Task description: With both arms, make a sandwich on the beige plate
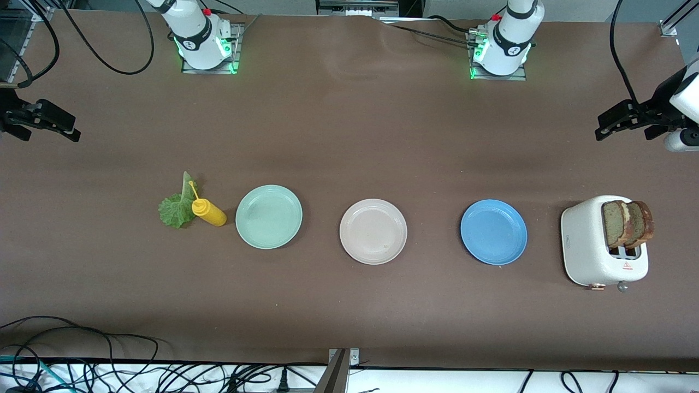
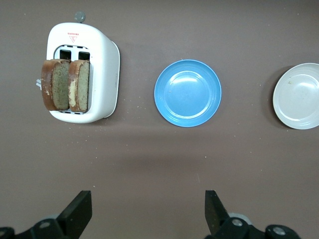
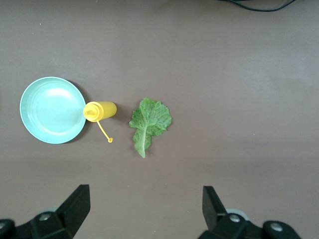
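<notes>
Bread slices (image 2: 66, 84) stand upright in the toaster (image 2: 102, 69) at the left arm's end; I see left gripper (image 2: 144, 219) nearest, both grippers gaping empty, right gripper (image 3: 142, 216) over lettuce (image 3: 148, 122)

**Sandwich parts still apart, beige plate bare**

The beige plate (image 1: 373, 231) is round, pale pinkish, with a shallow rim. It lies flat and holds nothing.

Two bread slices (image 1: 628, 222) stand upright side by side in the slots of a white toaster (image 1: 592, 251), well apart from the plate toward the left arm's end of the table. They are brown with darker crust.

A ruffled green lettuce leaf (image 1: 176, 208) lies flat on the table, well apart from the plate toward the right arm's end.
</notes>
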You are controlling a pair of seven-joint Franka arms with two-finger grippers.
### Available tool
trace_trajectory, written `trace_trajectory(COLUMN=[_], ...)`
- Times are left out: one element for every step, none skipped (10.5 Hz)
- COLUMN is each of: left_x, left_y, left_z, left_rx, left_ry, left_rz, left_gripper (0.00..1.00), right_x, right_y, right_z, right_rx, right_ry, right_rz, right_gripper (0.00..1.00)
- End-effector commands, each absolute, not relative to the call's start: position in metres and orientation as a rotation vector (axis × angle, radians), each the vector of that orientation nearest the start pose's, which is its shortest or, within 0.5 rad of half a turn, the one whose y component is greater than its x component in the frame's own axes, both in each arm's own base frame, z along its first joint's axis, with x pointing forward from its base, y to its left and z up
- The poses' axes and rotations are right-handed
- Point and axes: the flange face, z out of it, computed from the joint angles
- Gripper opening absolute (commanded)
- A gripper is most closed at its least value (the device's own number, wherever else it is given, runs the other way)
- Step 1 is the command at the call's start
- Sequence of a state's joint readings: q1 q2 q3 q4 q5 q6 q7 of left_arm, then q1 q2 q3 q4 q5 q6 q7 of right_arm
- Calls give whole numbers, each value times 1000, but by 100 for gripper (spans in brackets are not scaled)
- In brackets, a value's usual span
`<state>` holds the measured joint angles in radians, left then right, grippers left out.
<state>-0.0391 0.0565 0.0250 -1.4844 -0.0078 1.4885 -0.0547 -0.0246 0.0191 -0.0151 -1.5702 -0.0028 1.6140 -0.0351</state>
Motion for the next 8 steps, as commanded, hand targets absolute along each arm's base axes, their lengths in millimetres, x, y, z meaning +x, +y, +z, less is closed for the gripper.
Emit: trace_trajectory(left_x=[574, 574, 574, 574, 575, 575, 577, 578], left_y=[-6, -6, -7, -7, -5, -2, -2, -2], left_z=[624, 624, 624, 623, 621, 620, 617, 614], left_rx=[-3133, -3133, -3145, -3146, -3148, -3146, -3147, -3147], left_ry=[-39, -39, -43, -40, -45, -55, -55, -55], left_rz=[81, 81, 82, 85, 90, 92, 102, 109], left_gripper=[100, 100, 100, 100, 100, 100, 100, 100], right_x=[567, 565, 565, 565, 566, 566, 565, 565], right_y=[-22, -23, -23, -22, -18, -18, -18, -18], right_z=[624, 624, 624, 623, 623, 622, 622, 622], right_rx=[-3144, -3144, -3144, -3142, -3144, -3144, -3144, -3145], right_ry=[24, 29, 7, 26, 12, 14, 7, 5], right_rz=[-53, -41, -41, -41, -39, -34, -29, -31], right_gripper=[100, 100, 100, 100, 100, 100, 100, 100])
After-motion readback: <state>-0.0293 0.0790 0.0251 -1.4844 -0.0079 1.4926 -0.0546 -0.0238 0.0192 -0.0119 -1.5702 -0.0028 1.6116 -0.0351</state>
